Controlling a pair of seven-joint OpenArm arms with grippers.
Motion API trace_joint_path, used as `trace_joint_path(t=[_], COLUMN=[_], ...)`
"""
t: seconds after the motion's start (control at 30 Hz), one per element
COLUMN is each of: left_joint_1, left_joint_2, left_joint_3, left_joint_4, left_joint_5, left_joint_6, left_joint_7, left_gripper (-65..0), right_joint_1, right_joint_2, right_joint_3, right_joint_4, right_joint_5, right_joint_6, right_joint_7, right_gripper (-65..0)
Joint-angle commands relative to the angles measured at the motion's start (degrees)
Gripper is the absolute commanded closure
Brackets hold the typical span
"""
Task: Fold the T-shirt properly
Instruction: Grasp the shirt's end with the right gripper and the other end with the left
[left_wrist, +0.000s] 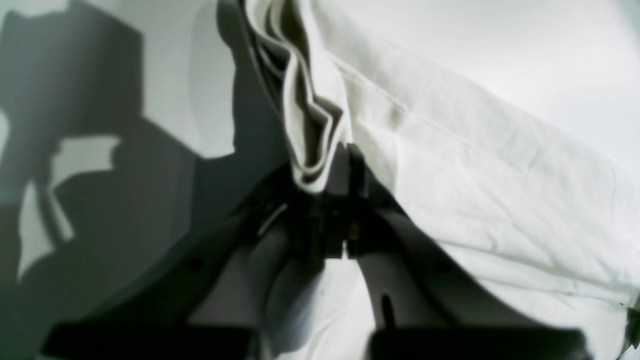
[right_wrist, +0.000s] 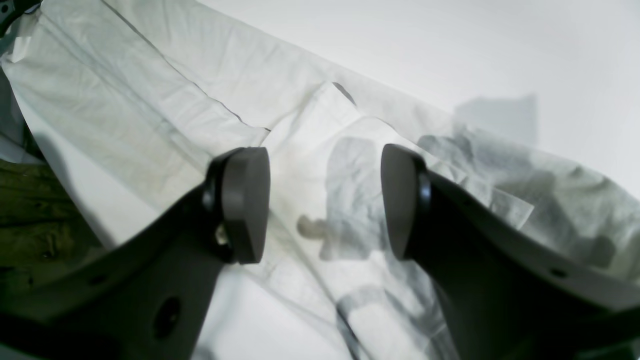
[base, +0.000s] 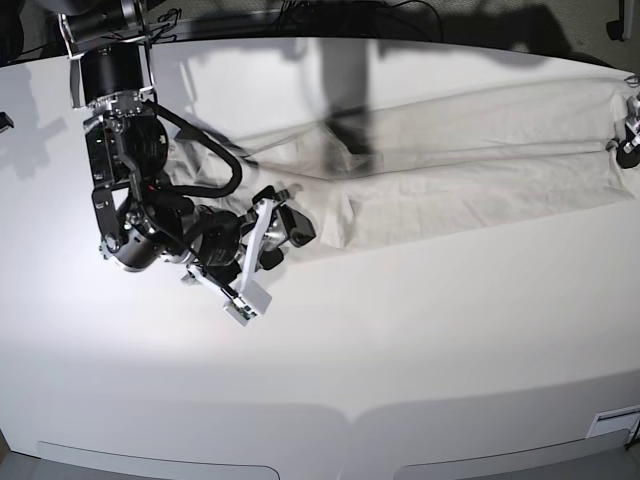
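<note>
The pale T-shirt (base: 470, 160) lies stretched out as a long folded band across the far half of the white table (base: 400, 350). My left gripper (base: 627, 140) at the far right edge is shut on a bunched edge of the shirt; the left wrist view shows the jaws (left_wrist: 345, 162) pinching several fabric layers (left_wrist: 310, 125). My right gripper (base: 283, 222) is open and empty, hovering over the shirt's left part. In the right wrist view its pads (right_wrist: 245, 200) stand wide apart above wrinkled cloth (right_wrist: 150, 115) without touching it.
The right arm's black body and cables (base: 130, 180) cover the shirt's left end. A dark shadow (base: 345, 110) falls across the shirt's middle. The table's front edge (base: 340, 420) curves below, with a small label (base: 615, 420) at the right corner.
</note>
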Motion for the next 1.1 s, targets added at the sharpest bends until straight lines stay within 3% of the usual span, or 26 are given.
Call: trace_joint_path(t=[0.0, 0.2, 0.4, 0.5, 0.77, 0.87, 1.07], left_joint_1=[0.3, 0.0, 0.0, -0.2, -3.2, -3.2, -2.3], left_joint_2=[-0.9, -2.5, -5.6, -7.5, -13.0, -14.7, -14.7], left_joint_3=[0.0, 0.0, 0.0, 0.0, 0.0, 0.0, 0.0], left_joint_4=[0.1, 0.1, 0.1, 0.1, 0.1, 0.2, 5.1], left_joint_5=[1.5, 6.6, 6.7, 6.7, 14.6, 10.3, -6.0], left_joint_6=[0.5, 4.6, 4.7, 4.8, 7.5, 7.5, 7.1], left_joint_7=[1.8, -3.5, -4.9, -7.2, -8.1, -4.2, 11.5], left_gripper=[0.0, 0.0, 0.0, 0.0, 0.0, 0.0, 0.0], right_joint_1=[1.3, 1.2, 0.6, 0.0, -2.3, -2.5, -2.5], right_joint_2=[0.1, -3.6, -12.9, -16.6, -22.3, -23.1, -23.0], right_joint_3=[0.3, 0.3, 0.3, 0.3, 0.3, 0.3, 0.3], right_joint_4=[1.0, 1.0, 1.0, 1.0, 1.0, 1.0, 1.0], right_joint_5=[2.6, 3.1, -8.1, -8.8, -13.1, -14.7, -15.9], right_joint_6=[0.4, 0.3, -1.0, -1.9, -2.1, -2.1, -2.3], right_joint_7=[0.9, 2.8, 7.8, 8.9, 9.7, 10.4, 11.6], right_gripper=[-35.1, -35.1, -35.1, -35.1, -35.1, -35.1, -35.1])
